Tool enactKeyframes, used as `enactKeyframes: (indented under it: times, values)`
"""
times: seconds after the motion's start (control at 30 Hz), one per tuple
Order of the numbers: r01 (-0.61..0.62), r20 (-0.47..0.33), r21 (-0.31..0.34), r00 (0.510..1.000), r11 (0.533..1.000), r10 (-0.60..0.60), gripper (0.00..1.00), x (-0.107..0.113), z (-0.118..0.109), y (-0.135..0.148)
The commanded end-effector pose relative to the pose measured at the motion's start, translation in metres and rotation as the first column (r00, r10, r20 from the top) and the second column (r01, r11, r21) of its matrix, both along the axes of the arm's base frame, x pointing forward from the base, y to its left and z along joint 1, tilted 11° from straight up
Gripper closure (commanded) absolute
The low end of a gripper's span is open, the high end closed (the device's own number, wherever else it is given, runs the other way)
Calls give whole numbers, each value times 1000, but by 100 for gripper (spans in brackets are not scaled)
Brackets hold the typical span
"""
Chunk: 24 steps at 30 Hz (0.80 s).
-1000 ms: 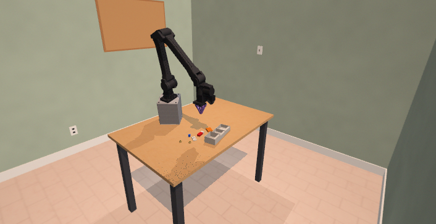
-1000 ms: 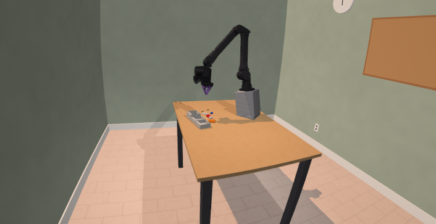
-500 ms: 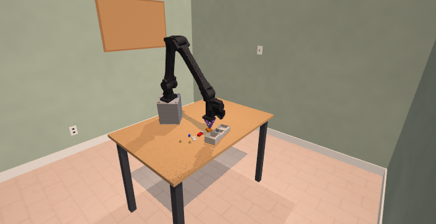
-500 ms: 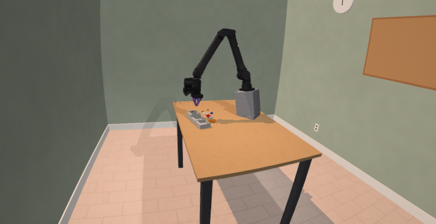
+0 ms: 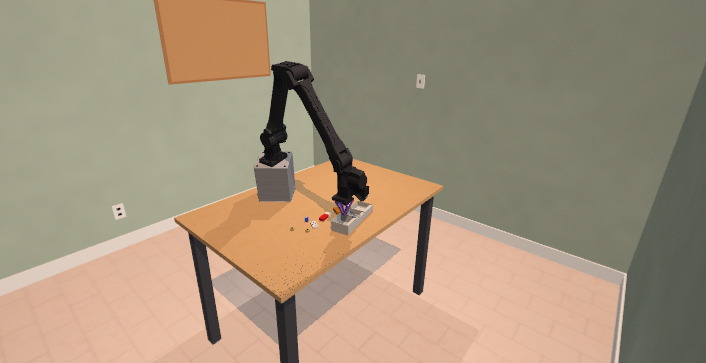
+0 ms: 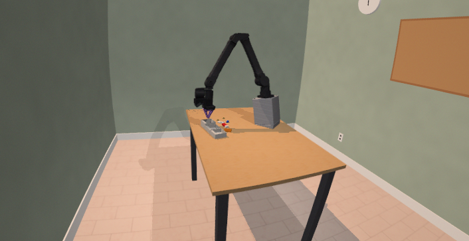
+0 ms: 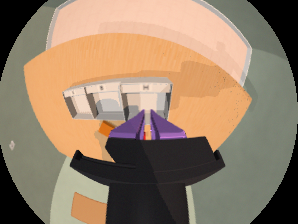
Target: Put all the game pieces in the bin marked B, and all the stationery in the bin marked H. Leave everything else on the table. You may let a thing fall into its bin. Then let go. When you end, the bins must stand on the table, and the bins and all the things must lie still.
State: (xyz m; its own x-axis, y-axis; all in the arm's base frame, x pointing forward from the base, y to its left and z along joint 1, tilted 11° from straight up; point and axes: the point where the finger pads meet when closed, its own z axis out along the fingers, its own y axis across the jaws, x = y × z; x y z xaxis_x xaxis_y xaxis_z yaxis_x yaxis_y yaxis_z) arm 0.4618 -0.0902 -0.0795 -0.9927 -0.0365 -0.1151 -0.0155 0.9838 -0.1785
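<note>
The purple-fingered black claw [image 5: 344,213] [image 6: 208,117] [image 7: 147,112], nearly closed with nothing in its grasp, hangs at the grey three-compartment bin tray [image 5: 342,229] [image 6: 219,136] [image 7: 171,95]. Lowering further could knock that tray askew. The small red-and-white block [image 5: 324,217] [image 6: 224,125] and orange block [image 5: 337,210] [image 6: 228,130] [image 7: 106,128] lie beside the tray; careless sideways travel might scatter them.

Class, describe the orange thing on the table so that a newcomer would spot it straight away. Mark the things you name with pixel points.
Find the wooden table [image 5: 400,190] [image 6: 276,156] [image 7: 200,55] with the black arm, then the long light-grey bin block [image 5: 341,228] [image 6: 220,135] [image 7: 146,81]. Beside its long side nearest the arm's grey pedestal [image 5: 275,185] [image 6: 266,111] lies a small orange block [image 5: 337,210] [image 6: 228,130] [image 7: 106,128]. Its neighbours are red, white or blue; it alone is plain orange.
</note>
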Motion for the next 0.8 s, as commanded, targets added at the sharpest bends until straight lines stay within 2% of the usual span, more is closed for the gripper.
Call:
enactKeyframes:
  times: [0.0,0.5,0.77]
  values:
    - [-1,22,0,1000,1000,1,92,18,-5,-8]
    - [-1,17,1,1000,1000,1,92,19,-47,-15]
    - [-6,12,1,1000,1000,6,92,19,-48,-11]
